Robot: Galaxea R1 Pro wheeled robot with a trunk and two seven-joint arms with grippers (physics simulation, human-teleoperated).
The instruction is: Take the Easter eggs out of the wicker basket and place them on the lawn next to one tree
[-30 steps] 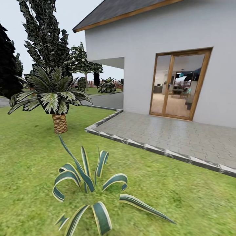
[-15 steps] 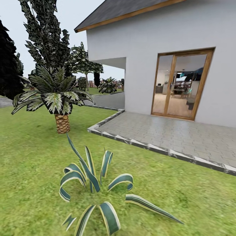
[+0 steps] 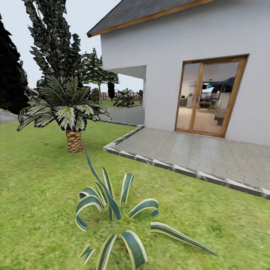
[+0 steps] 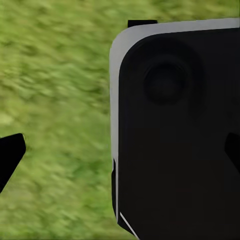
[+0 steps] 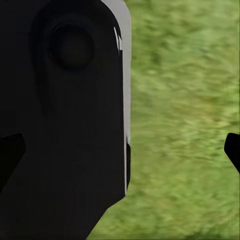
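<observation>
Transit over the lawn (image 3: 33, 180): a striped agave (image 3: 112, 210) grows ahead, a paved patio (image 3: 195, 153) fronts the white house (image 3: 168, 75). Basket and eggs unseen; whether either gripper is parted or clamped cannot be told.

Wide mottled green grass lawn (image 3: 33, 195), covering the lower and left parts of the head view and running up to the stone-edged border that crosses from centre to right. The surface is flat, with lighter and darker green patches. Fenced garden (image 3: 108, 98), seen in the upper left centre as a far strip of grass with a brown slatted fence behind it. In both wrist views, blurred green grass lies beneath.
</observation>
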